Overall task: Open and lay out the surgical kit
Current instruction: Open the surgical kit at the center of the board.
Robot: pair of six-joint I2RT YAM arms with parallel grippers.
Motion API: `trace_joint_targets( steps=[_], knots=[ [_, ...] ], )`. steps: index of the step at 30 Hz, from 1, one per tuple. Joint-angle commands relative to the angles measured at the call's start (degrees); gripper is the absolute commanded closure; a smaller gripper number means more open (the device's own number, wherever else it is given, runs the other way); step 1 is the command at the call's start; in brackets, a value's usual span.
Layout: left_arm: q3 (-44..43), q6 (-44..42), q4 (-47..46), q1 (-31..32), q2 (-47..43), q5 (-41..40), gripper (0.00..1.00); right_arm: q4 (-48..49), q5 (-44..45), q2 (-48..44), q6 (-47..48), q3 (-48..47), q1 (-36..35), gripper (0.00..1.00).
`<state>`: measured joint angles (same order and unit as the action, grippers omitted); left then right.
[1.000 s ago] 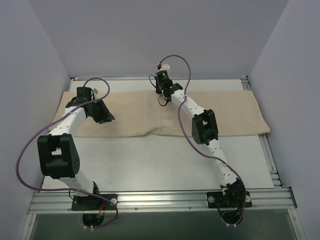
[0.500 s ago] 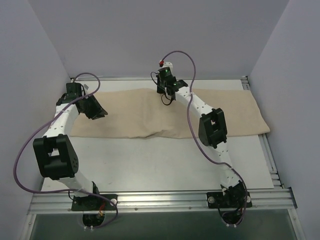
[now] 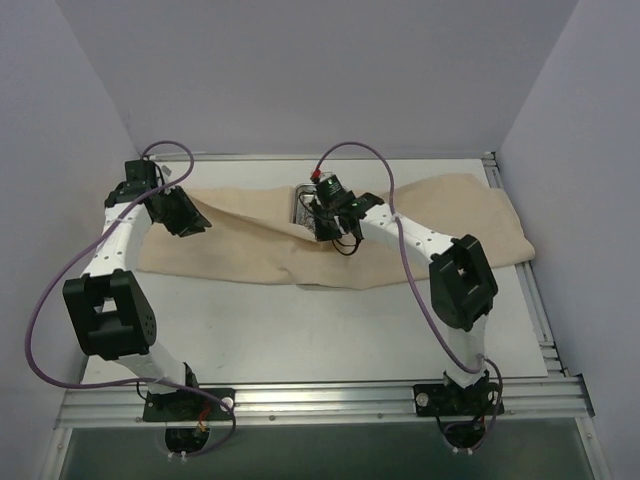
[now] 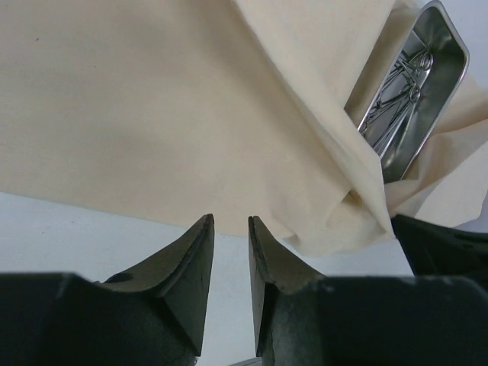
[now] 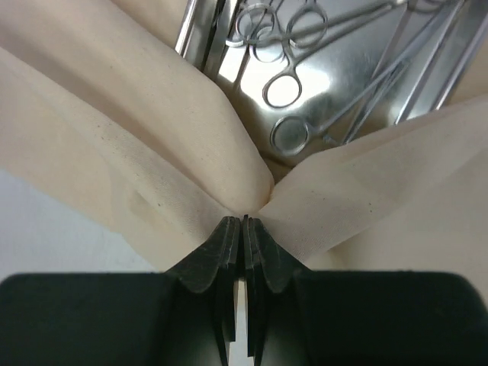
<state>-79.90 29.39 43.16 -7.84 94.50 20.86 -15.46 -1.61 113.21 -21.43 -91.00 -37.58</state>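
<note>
The beige cloth wrap lies across the back of the table, with one flap pulled toward the near side. My right gripper is shut on a pinched fold of the cloth, its jaws closed on the crease. Just beyond it the shiny steel tray lies uncovered, holding several silver ring-handled forceps. My left gripper hovers over the cloth's left part. In the left wrist view its jaws stand slightly apart and empty near the cloth edge, with the tray at upper right.
The white table surface runs between the cloth and the arm bases. Grey walls close in the left, back and right. A metal rail runs along the near edge.
My right gripper has drawn the cloth flap from the far edge toward the near side, which uncovered the steel tray. My left gripper has shifted back and to the left.
</note>
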Motion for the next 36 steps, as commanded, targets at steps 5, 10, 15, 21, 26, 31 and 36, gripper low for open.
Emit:
trace_joint_targets(
  steps=[5,10,15,21,26,31,36],
  knots=[
    [-2.7,-0.9,2.5,-0.4,-1.2,0.1,0.67,-1.8,-3.8,-15.7,-2.2,16.9,-0.6,0.96],
    [-1.8,-1.0,3.1,-0.4,-1.0,0.2,0.63,-0.6,-5.4,-19.7,-1.7,21.7,-0.7,0.56],
    [-3.2,-2.0,4.7,-0.5,-1.3,-1.2,0.59,-3.7,-0.5,-19.0,0.1,14.6,0.9,0.16],
    [-6.1,-2.8,6.5,-0.4,1.4,-3.4,0.53,-3.6,6.6,-15.4,-2.6,7.0,9.6,0.00],
    [-9.1,-2.8,11.2,-0.4,4.1,-9.9,0.50,-10.5,19.7,-6.1,-6.1,-6.4,14.5,0.00],
    [-7.5,-2.8,11.2,-0.5,4.2,-11.3,0.42,-16.2,20.3,6.9,-7.7,-23.2,17.4,0.00],
    [-2.2,-1.4,11.1,-0.9,4.6,-9.8,0.41,-16.5,19.8,12.9,-10.8,-28.8,19.9,0.00]
  ],
)
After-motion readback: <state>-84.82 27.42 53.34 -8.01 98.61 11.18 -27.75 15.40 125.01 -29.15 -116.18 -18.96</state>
